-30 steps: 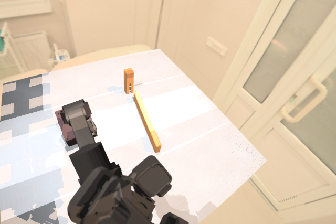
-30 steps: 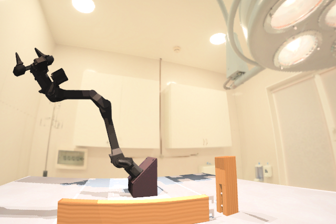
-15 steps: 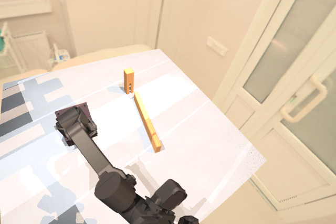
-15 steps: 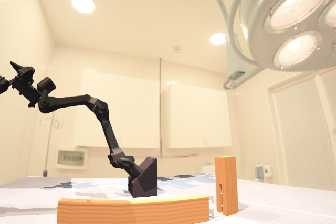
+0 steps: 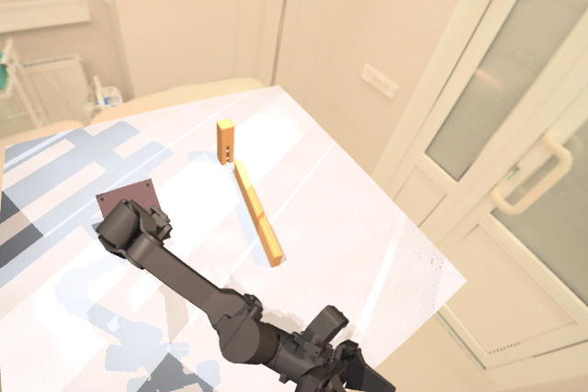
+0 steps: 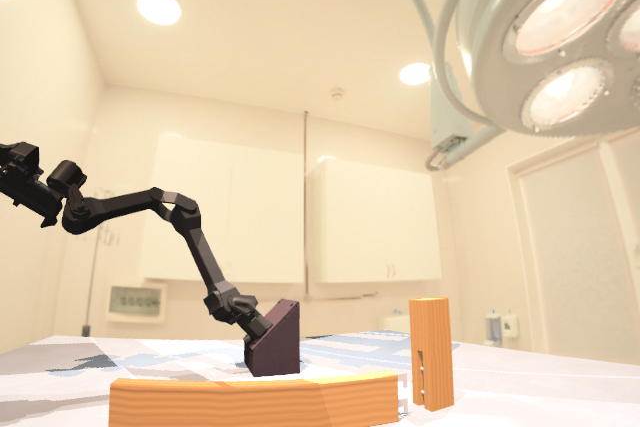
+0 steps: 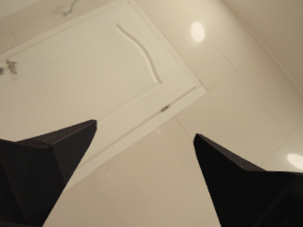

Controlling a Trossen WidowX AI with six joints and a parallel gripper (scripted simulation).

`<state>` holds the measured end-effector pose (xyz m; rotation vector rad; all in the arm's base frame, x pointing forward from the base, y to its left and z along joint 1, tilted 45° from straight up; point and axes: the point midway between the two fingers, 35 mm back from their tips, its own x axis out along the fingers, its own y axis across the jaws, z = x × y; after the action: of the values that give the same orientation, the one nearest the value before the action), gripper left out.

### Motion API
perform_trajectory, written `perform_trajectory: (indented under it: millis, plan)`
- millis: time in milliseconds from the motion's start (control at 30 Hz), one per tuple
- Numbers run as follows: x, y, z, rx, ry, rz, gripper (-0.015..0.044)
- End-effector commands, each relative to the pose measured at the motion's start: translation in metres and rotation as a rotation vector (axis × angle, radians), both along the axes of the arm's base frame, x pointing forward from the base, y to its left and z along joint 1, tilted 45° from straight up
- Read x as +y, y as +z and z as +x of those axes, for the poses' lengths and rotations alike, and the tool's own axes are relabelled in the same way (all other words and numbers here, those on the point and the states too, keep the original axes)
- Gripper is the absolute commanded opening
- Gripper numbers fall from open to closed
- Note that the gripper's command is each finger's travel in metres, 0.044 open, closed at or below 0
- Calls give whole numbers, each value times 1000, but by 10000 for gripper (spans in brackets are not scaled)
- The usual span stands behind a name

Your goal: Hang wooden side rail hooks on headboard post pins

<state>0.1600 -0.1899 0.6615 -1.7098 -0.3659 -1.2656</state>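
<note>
The tool (image 5: 348,375) (image 6: 18,156) (image 7: 147,131) is wide open with nothing in it. From above, the wooden rail (image 5: 258,217) (image 6: 248,402) lies toward 11 o'clock from it, on the worktop (image 5: 342,236) (image 6: 516,386), pointing 11 to 5, its hooks near the post (image 5: 224,140) (image 6: 436,350).

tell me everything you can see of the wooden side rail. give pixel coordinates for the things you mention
The side rail (image 5: 260,217) (image 6: 253,401) is a long, slightly bowed bar of orange-brown, wood-grained material, standing on its narrow edge on the table (image 5: 322,236) (image 6: 480,375). Pale steel-looking hooks (image 6: 403,395) project from the end nearest the upright headboard post (image 5: 225,140) (image 6: 431,352). They stop short of its slot, unhooked. The gripper (image 7: 147,131) is away from the rail.
</note>
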Motion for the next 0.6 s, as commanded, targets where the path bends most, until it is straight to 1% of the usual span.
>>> perform_trajectory:
  millis: [0,267,567]
  plan:
    - [-13,-21,26,45,33,63,440]
    - [-31,-76,89,176,103,193,440]
    - [-27,-147,159,355,180,310,440]
